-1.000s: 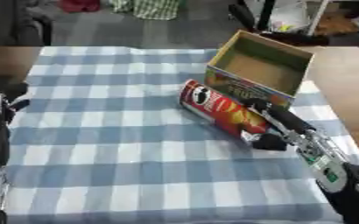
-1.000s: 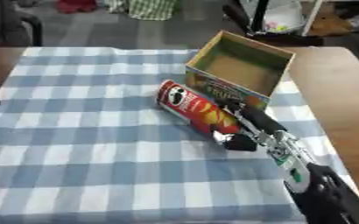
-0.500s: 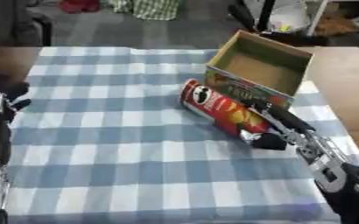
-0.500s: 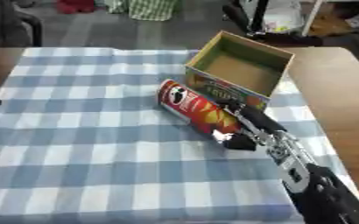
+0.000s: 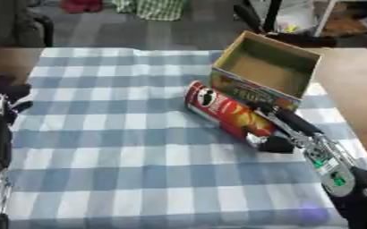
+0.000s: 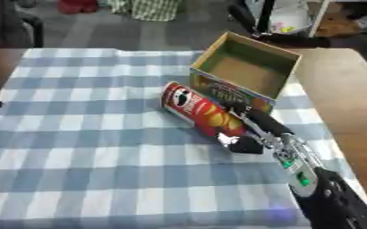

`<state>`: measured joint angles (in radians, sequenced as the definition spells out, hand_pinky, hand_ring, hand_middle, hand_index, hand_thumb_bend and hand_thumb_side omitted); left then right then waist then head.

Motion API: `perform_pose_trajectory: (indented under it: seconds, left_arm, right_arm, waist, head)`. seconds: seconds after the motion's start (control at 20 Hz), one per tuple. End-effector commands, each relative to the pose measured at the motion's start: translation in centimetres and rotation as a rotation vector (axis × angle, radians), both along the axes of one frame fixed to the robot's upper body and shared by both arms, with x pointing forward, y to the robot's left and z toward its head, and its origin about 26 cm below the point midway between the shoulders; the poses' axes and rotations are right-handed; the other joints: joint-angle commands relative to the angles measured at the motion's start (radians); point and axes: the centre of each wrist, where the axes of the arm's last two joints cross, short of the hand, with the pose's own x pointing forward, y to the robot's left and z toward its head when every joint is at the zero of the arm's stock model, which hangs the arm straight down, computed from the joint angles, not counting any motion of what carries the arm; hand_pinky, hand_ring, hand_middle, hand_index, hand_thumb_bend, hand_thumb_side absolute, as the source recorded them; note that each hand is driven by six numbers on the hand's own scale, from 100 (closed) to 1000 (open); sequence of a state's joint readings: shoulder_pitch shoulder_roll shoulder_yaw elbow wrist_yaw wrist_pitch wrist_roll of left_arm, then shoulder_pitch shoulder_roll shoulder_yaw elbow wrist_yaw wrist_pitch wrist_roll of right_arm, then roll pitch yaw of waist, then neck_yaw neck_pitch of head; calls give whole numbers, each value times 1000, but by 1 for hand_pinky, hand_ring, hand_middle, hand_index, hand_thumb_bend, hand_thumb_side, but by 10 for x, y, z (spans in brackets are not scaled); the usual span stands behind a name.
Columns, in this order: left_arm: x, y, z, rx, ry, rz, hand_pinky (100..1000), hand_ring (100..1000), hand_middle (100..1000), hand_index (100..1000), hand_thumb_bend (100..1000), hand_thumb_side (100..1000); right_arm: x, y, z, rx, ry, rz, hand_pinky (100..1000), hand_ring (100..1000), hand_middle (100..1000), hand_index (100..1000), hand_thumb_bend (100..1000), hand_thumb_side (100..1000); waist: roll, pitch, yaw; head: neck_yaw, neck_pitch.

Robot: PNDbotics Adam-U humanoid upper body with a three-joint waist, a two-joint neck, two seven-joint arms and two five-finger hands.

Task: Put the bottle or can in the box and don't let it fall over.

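Our right hand curls around the red can lying on the checked desk, ready to lift it upright into the open box; left hand idles, fingers relaxed.

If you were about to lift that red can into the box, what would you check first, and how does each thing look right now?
1. Right robot hand on the red can: ok, fingers lie over its lower end, thumb at its base.
2. Can upright: not ok, it lies on its side on the checked cloth.
3. Box open and nothing seen inside: ok.
4. Box standing level: ok, it sits flat on the cloth.
5. Path from can to box: ok, the can lies right beside the box front.
6. Left robot hand out of the way: ok, at the left edge.
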<state>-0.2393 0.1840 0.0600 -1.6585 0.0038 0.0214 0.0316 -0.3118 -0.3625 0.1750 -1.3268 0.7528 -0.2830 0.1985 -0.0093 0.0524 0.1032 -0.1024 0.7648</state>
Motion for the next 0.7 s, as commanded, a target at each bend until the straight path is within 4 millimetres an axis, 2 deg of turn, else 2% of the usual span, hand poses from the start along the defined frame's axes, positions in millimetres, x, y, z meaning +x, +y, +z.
perform_pose_trajectory:
  seconds: [0.05,0.1,0.35,0.7]
  left_arm:
    - [1,3,10,9,-36,3,838,861,712,914,447,889]
    - [1,3,10,9,-36,2,838,861,712,914,447,889]
    - [1,3,11,9,-38,1,838,861,713,914,449,889]
    - [1,4,11,9,-38,4,838,862,713,914,449,888]
  right_arm:
    - [-22,-5,-34,-107,83,60,913,1000,876,1000,100,601]
    - [-23,-4,-29,-122,52,85,911,1000,878,1000,100,581]
    - [-30,-8,-16,-221,-23,189,907,1000,911,1000,100,236]
    - [-33,-28,-33,-296,-4,225,898,1000,906,1000,100,228]
  waist:
    - [9,-9,-1]
    - [9,-9,-1]
    - [9,-10,-2]
    - [9,-11,-5]
  head:
    - [2,5]
    - [2,5]
    - [1,5]
    - [4,5]
